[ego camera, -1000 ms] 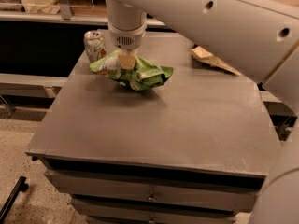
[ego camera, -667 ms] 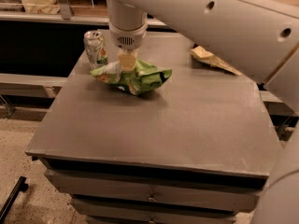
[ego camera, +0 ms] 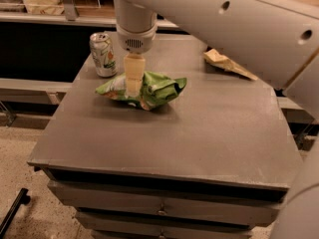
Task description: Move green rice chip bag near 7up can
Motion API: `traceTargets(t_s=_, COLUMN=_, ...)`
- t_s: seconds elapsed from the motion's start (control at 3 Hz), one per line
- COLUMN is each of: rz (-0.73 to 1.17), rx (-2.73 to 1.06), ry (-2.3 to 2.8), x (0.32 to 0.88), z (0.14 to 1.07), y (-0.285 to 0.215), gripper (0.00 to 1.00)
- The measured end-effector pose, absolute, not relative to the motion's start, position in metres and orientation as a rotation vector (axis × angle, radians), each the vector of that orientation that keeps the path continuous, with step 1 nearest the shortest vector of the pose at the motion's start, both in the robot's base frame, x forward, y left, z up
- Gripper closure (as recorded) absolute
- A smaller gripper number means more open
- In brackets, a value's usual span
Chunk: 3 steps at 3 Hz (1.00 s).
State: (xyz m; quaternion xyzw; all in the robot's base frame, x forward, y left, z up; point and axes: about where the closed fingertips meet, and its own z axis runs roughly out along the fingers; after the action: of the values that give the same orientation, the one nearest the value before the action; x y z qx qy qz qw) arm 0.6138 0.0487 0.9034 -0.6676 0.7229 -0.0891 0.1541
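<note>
The green rice chip bag (ego camera: 160, 87) is crumpled and lies on the grey table top (ego camera: 199, 133), left of the middle towards the back. My gripper (ego camera: 133, 87) comes straight down from the white arm, and its tan fingers (ego camera: 133, 73) are open over the bag's left part. The 7up can (ego camera: 103, 54) stands upright at the back left of the table, a short way up and left of the bag and apart from it.
A brown and tan chip bag (ego camera: 227, 62) lies at the back right of the table. The table has drawers (ego camera: 159, 210) below its front edge. A counter with a dark gap runs behind the table. The white arm spans the upper right.
My gripper has opened and let go of the green bag. The bag now sits lower, on the table by the can. The can has not moved.
</note>
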Motion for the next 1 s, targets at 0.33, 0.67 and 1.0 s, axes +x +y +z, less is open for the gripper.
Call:
traceTargets(t_s=0.33, rz=-0.088, rx=-1.858, ry=2.054, x=0.614, z=0.912, y=0.033, gripper=0.0)
traceTargets(t_s=0.67, rz=0.156, rx=-1.701, ry=1.993, x=0.609, z=0.946, y=-0.015, gripper=0.0)
traceTargets(t_s=1.0, rz=0.288, rx=-1.608, ry=1.936, x=0.602, z=0.968, y=-0.041, gripper=0.0)
